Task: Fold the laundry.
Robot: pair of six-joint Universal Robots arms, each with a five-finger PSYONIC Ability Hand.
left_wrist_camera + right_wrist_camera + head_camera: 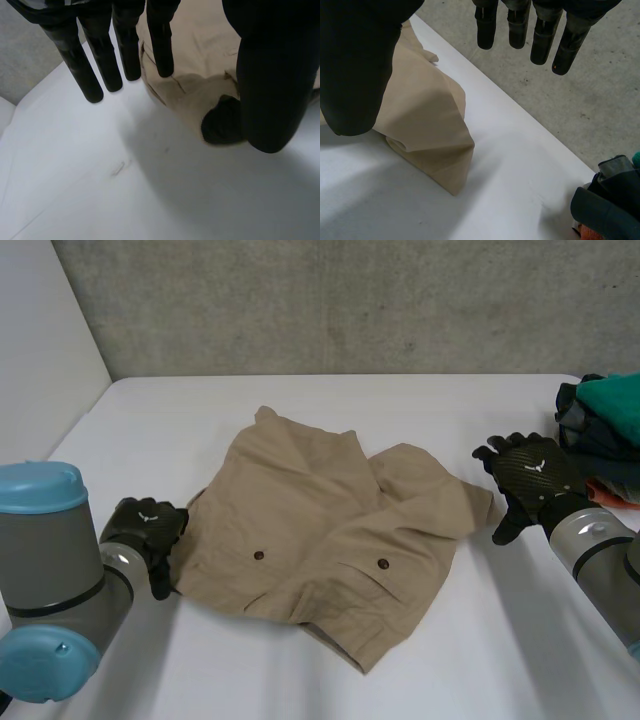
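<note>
A crumpled tan garment (pixel 330 540) lies in the middle of the white table (pixel 480 640). The left hand (pixel 148 528) hangs at its left edge, fingers straight, gripping nothing. The right hand (pixel 530 475) hovers by its right edge, likewise spread and empty, with piled clothes (pixel 605 430) just right of it.

Shorts (pixel 330 540) between hands; pile (pixel 605 435) right.

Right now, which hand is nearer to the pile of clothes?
Right. The right hand sits beside the pile of clothes; the left hand is beyond the beige shorts.
</note>
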